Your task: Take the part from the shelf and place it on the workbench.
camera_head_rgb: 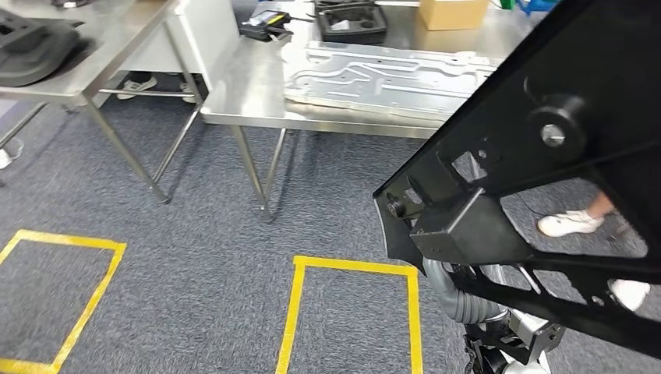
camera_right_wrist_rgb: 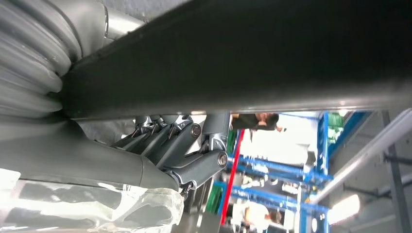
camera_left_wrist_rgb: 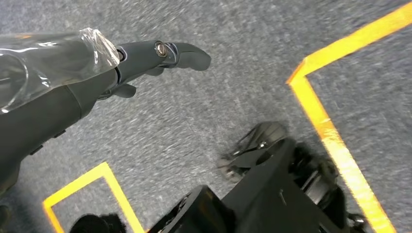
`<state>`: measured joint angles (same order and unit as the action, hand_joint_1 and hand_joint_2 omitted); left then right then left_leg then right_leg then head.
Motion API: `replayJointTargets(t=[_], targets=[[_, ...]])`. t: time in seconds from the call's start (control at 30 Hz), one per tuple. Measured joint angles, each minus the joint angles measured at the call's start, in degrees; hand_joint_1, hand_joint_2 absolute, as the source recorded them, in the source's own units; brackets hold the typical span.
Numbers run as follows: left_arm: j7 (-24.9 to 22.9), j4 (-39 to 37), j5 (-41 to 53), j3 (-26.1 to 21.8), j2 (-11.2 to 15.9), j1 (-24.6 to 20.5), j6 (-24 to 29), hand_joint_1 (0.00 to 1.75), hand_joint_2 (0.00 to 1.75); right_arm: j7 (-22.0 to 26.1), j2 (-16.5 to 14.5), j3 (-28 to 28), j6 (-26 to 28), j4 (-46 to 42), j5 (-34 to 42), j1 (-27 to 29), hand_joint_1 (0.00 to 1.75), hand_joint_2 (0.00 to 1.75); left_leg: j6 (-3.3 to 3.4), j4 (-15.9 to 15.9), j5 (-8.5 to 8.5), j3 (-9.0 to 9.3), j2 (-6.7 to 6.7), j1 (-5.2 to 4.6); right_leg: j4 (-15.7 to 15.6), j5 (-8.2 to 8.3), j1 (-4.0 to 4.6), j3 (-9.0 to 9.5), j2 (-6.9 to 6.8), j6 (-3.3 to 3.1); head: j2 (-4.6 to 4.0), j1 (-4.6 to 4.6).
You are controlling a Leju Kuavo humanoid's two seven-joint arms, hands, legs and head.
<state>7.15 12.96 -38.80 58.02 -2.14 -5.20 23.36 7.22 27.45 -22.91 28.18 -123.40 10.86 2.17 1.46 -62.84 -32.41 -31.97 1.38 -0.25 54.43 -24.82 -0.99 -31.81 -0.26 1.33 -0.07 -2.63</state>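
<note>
The part (camera_head_rgb: 546, 148) is a large black metal frame with struts and a boxy block, filling the right side of the head view. My right hand (camera_right_wrist_rgb: 184, 150) grips it from below, fingers curled around one of its bars (camera_right_wrist_rgb: 243, 58). The ribbed grey wrist (camera_head_rgb: 468, 300) of that arm shows under the frame. The steel workbench (camera_head_rgb: 249, 93) stands ahead, beyond a strip of carpet. My left hand (camera_left_wrist_rgb: 145, 60) hangs over the carpet with fingers stretched out and nothing in it.
A silver plate (camera_head_rgb: 390, 74), a black tray (camera_head_rgb: 351, 19), a cardboard box (camera_head_rgb: 452, 12) and a small black device (camera_head_rgb: 265, 26) lie on the workbench. A second table (camera_head_rgb: 101, 47) at left carries a black moulded piece (camera_head_rgb: 31, 51). Yellow tape squares (camera_head_rgb: 351, 269) mark the floor. A person's white shoe (camera_head_rgb: 569, 224) shows behind the frame.
</note>
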Motion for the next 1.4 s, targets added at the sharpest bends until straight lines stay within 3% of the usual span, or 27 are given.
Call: replayJointTargets(t=[0.07,0.1,0.13,0.2,0.27,0.37,0.4,0.43,0.5,0.57,0.6,0.63,0.67,0.73,0.8,0.87,0.93,0.97,1.07,1.1,1.13,1.17,1.23,1.27,1.3,1.4], targets=[[0.0,0.0,-0.2,-0.1,0.0,-0.4,0.0,0.0,1.75,0.0,0.0,0.0,0.0,0.0,0.1,0.0,1.75,1.75,-0.24,-7.6,-2.79,-3.32,-0.67,0.09,0.0,0.19,0.02,-0.23,1.2,-0.21,0.0,-0.01],[0.0,0.0,-0.2,-0.1,0.0,-0.5,0.0,0.0,1.75,0.0,0.0,0.0,0.0,0.0,0.1,0.0,1.75,1.75,-0.23,-8.8,-2.7,-3.76,-0.77,0.1,0.0,0.25,0.04,-0.26,1.87,-0.23,0.0,-0.01],[0.0,0.0,-0.2,-0.1,0.0,-0.5,0.0,0.0,1.75,0.0,0.0,-0.1,0.0,0.0,0.1,0.0,1.75,1.75,-0.12,-7.5,-1.43,-3.01,-0.86,0.12,0.0,0.32,0.04,-0.23,2.54,-0.22,0.0,-0.01],[-0.1,0.0,-0.2,-0.1,0.0,-0.4,0.0,0.0,1.75,0.0,0.0,-0.1,0.1,0.0,0.0,0.0,1.75,1.75,0.34,0.5,2.77,0.73,-1.54,0.15,0.0,0.45,0.03,-0.13,3.68,-0.08,0.0,-0.01],[-0.1,0.0,-0.2,0.0,0.0,-0.4,0.0,0.0,1.75,0.1,0.0,-0.1,0.3,0.0,-0.4,0.0,1.75,1.75,0.86,7.4,5.28,3.51,-2.73,0.06,0.2,0.7,0.14,-0.44,4.48,0.34,0.0,-0.01],[-0.1,0.0,-0.3,0.0,0.0,-0.3,0.0,0.0,1.75,0.1,0.0,-0.1,0.6,0.0,-1.1,0.0,1.75,1.75,1.62,9.1,5.7,3.54,-3.2,-0.07,0.1,1.25,0.12,-1.26,4.96,1.33,0.0,-0.02],[-0.1,0.0,-0.3,0.0,0.0,-0.3,0.0,0.0,1.75,0.1,0.0,-0.1,0.7,0.0,-1.3,0.1,1.75,1.75,1.99,9.3,5.99,3.48,-3.07,-0.02,0.3,1.02,0.09,-1.49,4.53,1.59,0.0,-0.04],[-0.1,0.0,-0.3,0.0,0.0,-0.3,0.0,0.0,1.75,0.1,0.0,-0.1,0.7,0.0,-1.4,0.0,1.75,1.75,2.41,9.5,6.28,3.43,-2.89,0.09,1.5,0.14,0.11,-2.02,3.76,1.83,0.0,-0.09],[-0.1,0.0,-0.3,0.0,0.0,-0.2,0.0,0.0,1.75,0.1,0.0,0.0,0.8,0.0,-1.7,0.0,1.75,1.75,2.99,9.6,6.69,3.33,-2.34,0.18,7.7,-3.71,0.13,-4.66,1.83,2.19,0.0,-0.2],[-0.1,0.0,-0.3,0.0,0.0,0.0,0.0,0.0,1.75,0.0,0.0,-0.1,0.9,0.0,-1.8,-0.1,1.75,1.75,3.17,9.6,6.81,3.09,-1.69,0.1,15.9,-7.41,0.05,-8.0,1.11,2.56,0.0,-0.24],[-0.1,0.0,-0.3,0.0,0.0,0.0,0.0,0.0,1.75,0.0,0.0,-0.1,1.0,0.1,-1.8,0.0,1.75,1.75,3.19,9.6,6.83,3.03,-1.37,0.08,17.8,-7.84,-0.02,-8.63,1.05,2.7,0.0,-0.23],[-0.1,0.0,-0.3,0.0,0.0,0.0,0.0,0.0,1.75,0.0,0.0,-0.1,1.0,0.1,-1.8,0.0,1.75,1.75,3.17,9.6,6.83,3.05,-1.11,0.08,17.4,-7.19,-0.1,-8.08,0.99,2.81,0.0,-0.23],[-0.1,0.0,-0.3,0.0,0.0,0.1,0.0,0.0,1.75,0.0,0.0,-0.1,1.0,0.2,-1.8,-0.1,1.75,1.75,3.13,9.6,6.82,3.13,-0.92,0.1,14.5,-5.59,-0.19,-6.27,0.86,2.88,0.0,-0.23],[-0.1,0.0,-0.3,0.0,0.0,0.0,0.0,0.0,1.75,0.0,0.0,-0.1,1.0,0.2,-1.9,-0.1,1.75,1.75,2.78,9.4,6.69,3.29,-0.71,0.0,5.5,-2.2,-0.2,-1.06,0.32,2.83,0.0,-0.23],[-0.1,0.0,-0.3,0.0,0.0,0.0,0.0,0.0,1.75,0.0,0.0,-0.1,1.0,0.2,-1.9,-0.1,1.75,1.75,2.16,9.2,6.66,3.11,-0.62,-0.24,0.3,-1.01,-0.06,1.55,0.02,2.36,0.0,-0.18],[-0.1,0.0,-0.3,0.0,0.0,0.0,0.0,0.0,1.75,0.0,0.0,-0.1,1.1,0.2,-1.9,-0.1,1.75,1.75,1.58,9.2,6.78,2.81,-0.52,-0.31,-0.1,-0.96,0.04,1.34,0.16,1.63,0.0,-0.13],[-0.1,0.0,-0.3,0.0,0.0,-0.1,0.0,0.0,1.75,0.0,0.0,-0.1,1.1,0.2,-1.9,-0.2,1.75,1.75,0.93,7.9,5.8,2.14,-0.64,-0.11,-0.3,-0.7,-0.11,1.2,0.2,0.96,0.0,-0.11],[-0.1,0.0,-0.4,0.0,0.1,-0.1,0.0,0.0,1.75,0.0,0.0,-0.1,1.1,0.2,-1.9,-0.2,1.75,1.75,0.57,5.7,4.41,1.17,-0.74,0.0,-0.3,-0.57,-0.23,1.16,0.19,0.63,0.0,-0.07],[0.1,0.0,-0.5,-0.1,0.1,-0.5,0.1,0.0,1.75,0.0,-0.1,-0.1,1.1,0.2,-1.9,-0.2,1.75,1.75,-0.18,-6.0,-1.0,-3.95,-0.87,0.24,-0.3,-0.41,-0.27,0.93,0.18,0.15,0.0,0.04],[0.2,0.0,-0.5,-0.1,0.1,-0.6,0.1,0.0,1.75,0.0,-0.1,-0.1,1.1,0.2,-1.9,-0.2,1.75,1.75,-0.27,-8.5,-1.6,-4.93,-0.87,0.29,-0.3,-0.38,-0.27,0.91,0.22,0.12,0.0,0.04],[0.2,0.0,-0.5,-0.1,0.1,-0.7,0.1,0.0,1.75,0.0,-0.1,-0.2,1.1,0.2,-1.9,-0.2,1.75,1.75,-0.28,-8.7,-1.05,-4.77,-0.87,0.34,-0.3,-0.37,-0.27,0.94,0.31,0.12,0.0,0.04],[0.2,0.0,-0.5,-0.1,0.1,-0.7,0.1,0.0,1.75,0.0,-0.1,-0.2,1.1,0.2,-1.9,-0.2,1.75,1.75,-0.23,-6.4,0.49,-3.5,-0.88,0.4,-0.3,-0.36,-0.27,1.02,0.45,0.14,0.0,0.05],[0.1,0.0,-0.5,-0.1,0.1,-0.5,0.1,0.0,1.75,0.0,-0.1,-0.3,1.1,0.2,-1.9,-0.3,1.75,1.75,0.02,2.2,4.39,0.76,-1.12,0.49,-0.3,-0.33,-0.19,1.17,0.77,0.32,0.0,0.05],[0.0,0.0,-0.5,0.0,0.1,-0.4,0.1,0.0,1.75,0.0,-0.1,-0.4,1.1,0.2,-1.9,-0.3,1.75,1.75,0.21,5.8,5.52,2.32,-1.32,0.47,-0.2,-0.28,-0.09,1.06,0.89,0.52,0.0,0.05],[0.0,0.0,-0.5,0.0,0.1,-0.3,0.1,0.0,1.75,0.0,-0.1,-0.4,1.1,0.2,-1.9,-0.3,1.75,1.75,0.43,8.0,6.03,3.11,-1.52,0.42,-0.2,-0.17,0.03,0.83,0.98,0.81,0.0,0.03],[0.0,0.0,-0.5,0.0,0.1,-0.1,0.1,0.0,1.75,0.0,-0.1,-0.5,1.1,0.2,-1.9,-0.4,1.75,1.75,1.48,8.9,6.26,2.86,-1.68,0.22,-0.1,0.13,-0.03,0.16,1.07,1.77,0.0,0.03]])
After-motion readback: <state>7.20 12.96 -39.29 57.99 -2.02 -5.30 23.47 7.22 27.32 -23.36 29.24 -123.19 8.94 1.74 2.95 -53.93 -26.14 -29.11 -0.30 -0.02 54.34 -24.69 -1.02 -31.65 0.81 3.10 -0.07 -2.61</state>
